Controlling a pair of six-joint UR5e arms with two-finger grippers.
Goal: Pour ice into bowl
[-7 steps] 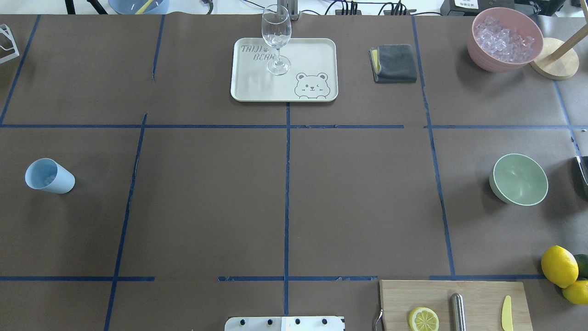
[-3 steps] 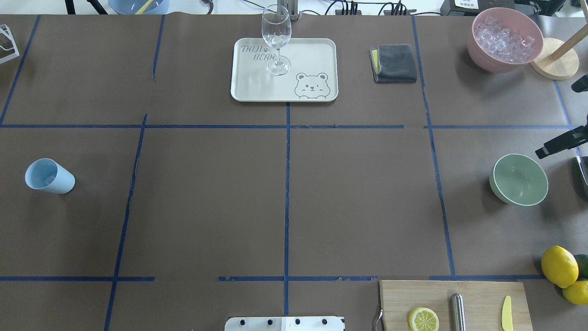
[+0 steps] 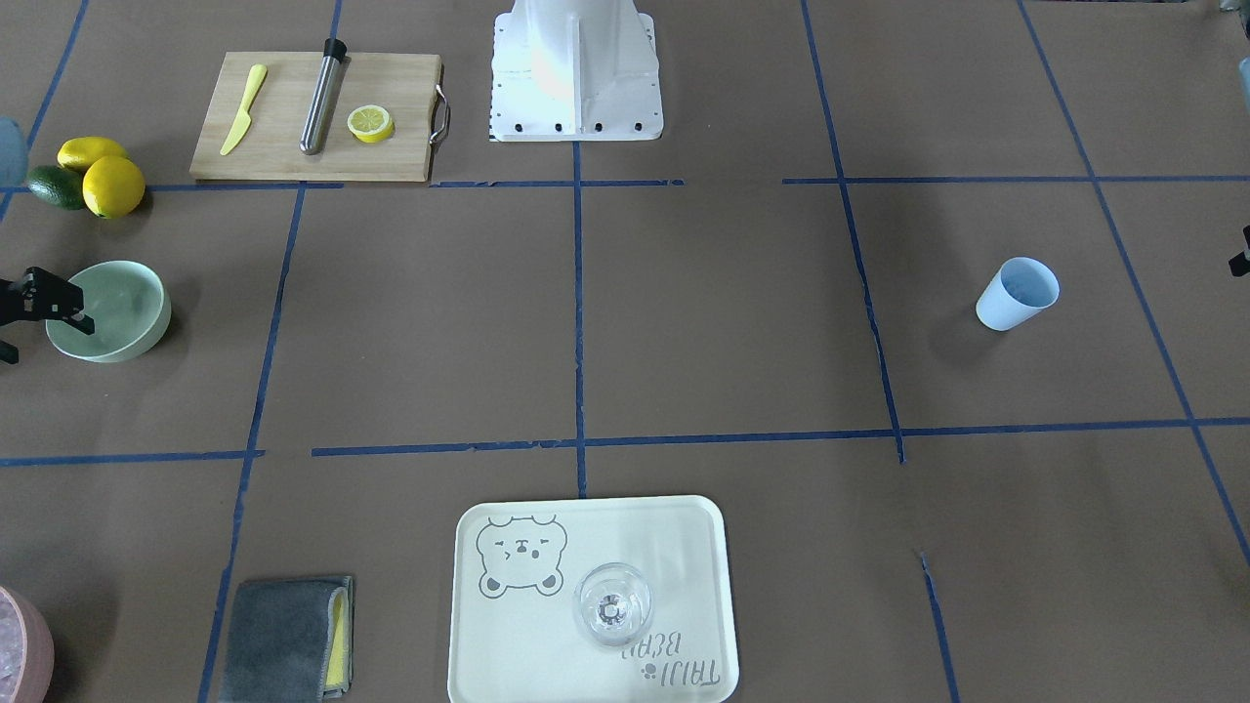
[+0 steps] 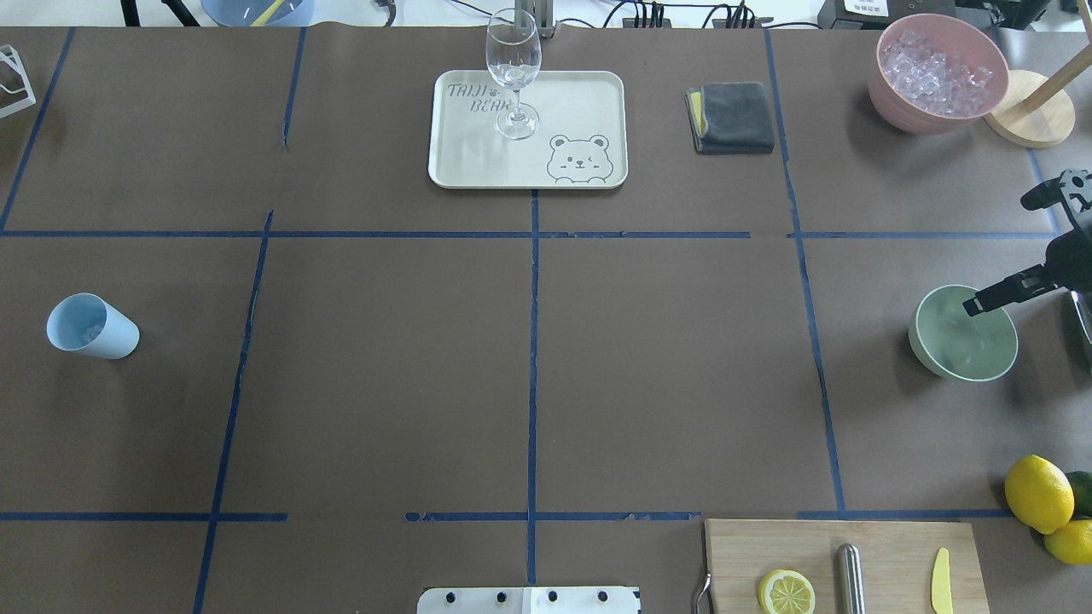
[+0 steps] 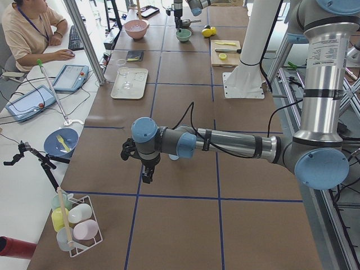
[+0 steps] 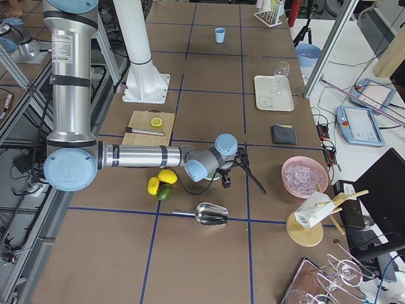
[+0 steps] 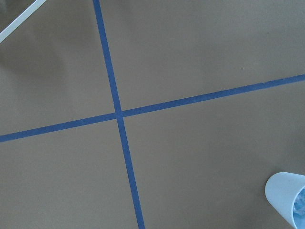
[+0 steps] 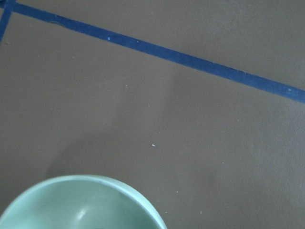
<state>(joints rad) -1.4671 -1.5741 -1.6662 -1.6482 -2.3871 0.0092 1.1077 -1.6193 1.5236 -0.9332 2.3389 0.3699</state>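
Right now: right tool [image 4: 998, 256] spread wide and empty, one finger [image 4: 994, 297] poised over the rim of the bowl [image 4: 921, 345] directly beneath. Wide open too, the left tool [image 5: 146, 174], seen clearly only from the side, hanging above the bench [image 4: 665, 367]. Just below and to one side of that tool: the light blue cup [image 7: 286, 195], upright, holding what looks like the ice [image 7: 300, 210], too blurred to be sure. Cup and ice alike well apart from the right tool.

Likely troubles from here:
- Clipping the bowl's rim with the low finger while dropping or swinging, sliding or tipping so light a vessel.
- Gripping the cup too high or off-centre, squashing its wall or letting it slip.
- Carrying it tilted across the whole bench, spilling cubes early.
- Pouring too fast or from too high, bouncing slick cubes off the smooth wall.
- Mistaking the pink bowl [image 4: 913, 119] of ice, beyond the right tool, for the target.
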